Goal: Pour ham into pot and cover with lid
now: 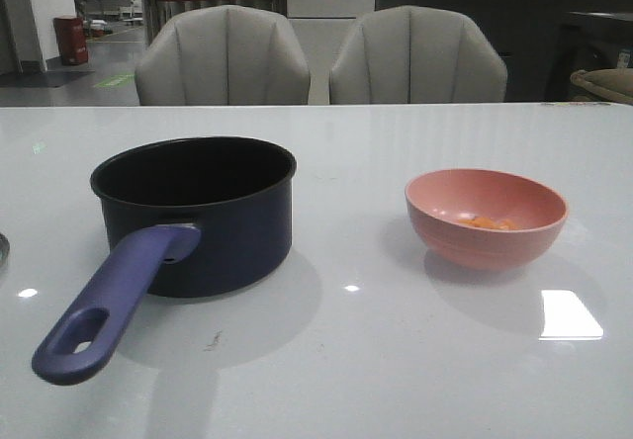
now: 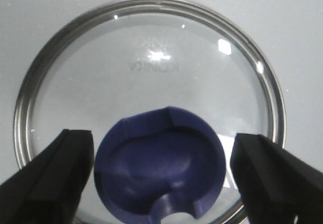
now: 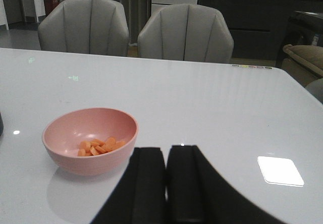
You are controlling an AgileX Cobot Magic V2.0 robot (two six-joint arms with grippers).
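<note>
The dark navy pot [image 1: 198, 212] stands at the table's left, its purple-blue handle [image 1: 104, 306] pointing toward the front. The pink bowl [image 1: 486, 217] at the right holds the orange-pink ham cubes [image 1: 492, 223]; both also show in the right wrist view, bowl [image 3: 91, 140] and ham [image 3: 101, 146]. The glass lid [image 2: 151, 57] with its dark-blue knob [image 2: 159, 166] lies flat on the table under my left gripper [image 2: 161, 176], which is open with a finger on each side of the knob, not touching it. My right gripper [image 3: 166, 156] is shut and empty, a little to the side of the bowl.
Two grey chairs [image 1: 223, 58] stand behind the table's far edge. A sliver of the lid's rim [image 1: 2, 249] shows at the table's left edge in the front view. A bright reflection [image 1: 571, 315] lies on the white tabletop front right.
</note>
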